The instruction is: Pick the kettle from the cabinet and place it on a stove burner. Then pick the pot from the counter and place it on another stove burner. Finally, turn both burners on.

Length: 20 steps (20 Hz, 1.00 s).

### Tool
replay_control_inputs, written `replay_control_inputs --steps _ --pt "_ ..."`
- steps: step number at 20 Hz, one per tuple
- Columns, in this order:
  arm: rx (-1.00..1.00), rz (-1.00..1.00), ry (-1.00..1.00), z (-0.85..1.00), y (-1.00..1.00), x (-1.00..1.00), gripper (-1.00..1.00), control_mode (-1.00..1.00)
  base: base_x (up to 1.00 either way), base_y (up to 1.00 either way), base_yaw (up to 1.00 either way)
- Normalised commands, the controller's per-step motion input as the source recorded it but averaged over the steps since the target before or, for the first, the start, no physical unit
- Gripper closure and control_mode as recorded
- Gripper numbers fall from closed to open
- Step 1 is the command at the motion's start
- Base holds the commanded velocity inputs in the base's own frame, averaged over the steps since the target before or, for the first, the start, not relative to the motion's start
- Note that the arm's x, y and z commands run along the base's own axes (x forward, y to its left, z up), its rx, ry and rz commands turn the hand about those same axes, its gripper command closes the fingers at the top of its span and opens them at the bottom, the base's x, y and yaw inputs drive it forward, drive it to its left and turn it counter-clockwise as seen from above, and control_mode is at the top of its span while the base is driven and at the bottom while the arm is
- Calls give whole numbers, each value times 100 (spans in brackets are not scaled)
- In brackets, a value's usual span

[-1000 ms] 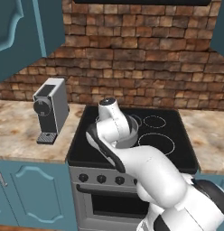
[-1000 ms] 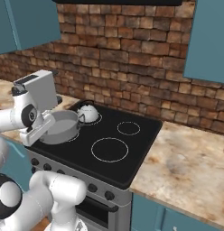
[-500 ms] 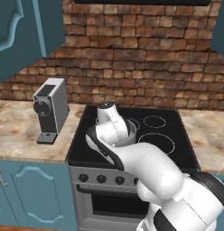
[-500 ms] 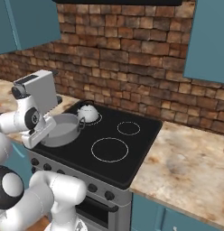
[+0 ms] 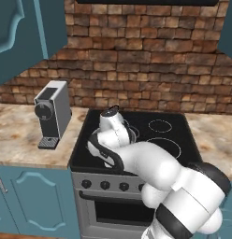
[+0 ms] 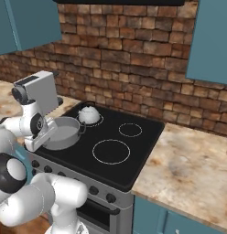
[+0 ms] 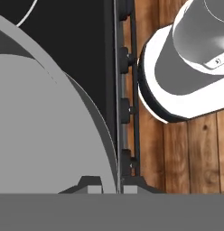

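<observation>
Hand view: pot [image 7: 46, 135] rim nears cooktop [image 7: 77, 45] edge.

No text, label, brand, number or sign can be read on anything here.

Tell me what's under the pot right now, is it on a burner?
The pot sits over the front-left part of the black cooktop, gripper shut on its rim. Glass shows around it; any ring beneath is covered. The kettle stands on the ring behind.
</observation>
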Motion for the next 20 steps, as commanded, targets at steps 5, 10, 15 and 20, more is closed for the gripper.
replay_control_inputs --steps 5,10,15,20 --pt "5 0 0 -9 6 27 100 -100 0 0 0" --pt "3 0 0 -12 8 23 100 -100 0 0 0" --pt "2 0 0 -17 12 21 100 -100 0 0 0" --pt "2 0 0 -16 10 19 100 -100 0 0 0"
